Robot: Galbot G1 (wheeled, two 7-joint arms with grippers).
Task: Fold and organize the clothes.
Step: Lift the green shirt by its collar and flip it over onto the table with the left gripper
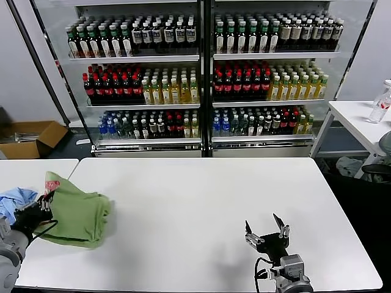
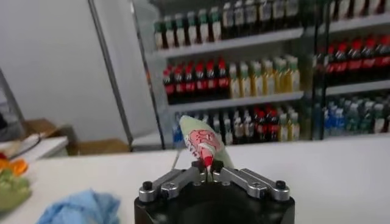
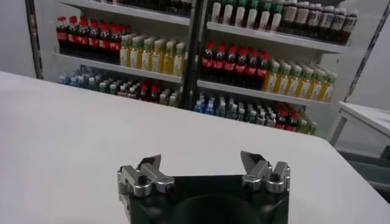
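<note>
The clothes, a light green polo shirt [image 1: 78, 212], lie bunched in a rough fold on the left part of the white table [image 1: 201, 201]. My left gripper [image 1: 46, 204] is at the shirt's left edge, shut on a raised fold of it. In the left wrist view that pinched fold [image 2: 206, 139] shows the red-and-white print and stands up from between the shut fingers of the left gripper [image 2: 207, 168]. My right gripper [image 1: 267, 231] hovers low over the table's front right, open and holding nothing. It appears as the right gripper [image 3: 207, 168] in its own wrist view, over bare tabletop.
A light blue cloth [image 1: 16, 199] lies just left of the shirt, by my left arm. Tall drink shelves [image 1: 201, 79] stand behind the table. A cardboard box [image 1: 27, 137] sits on the floor at far left. A side table with a bottle [image 1: 380, 102] stands at right.
</note>
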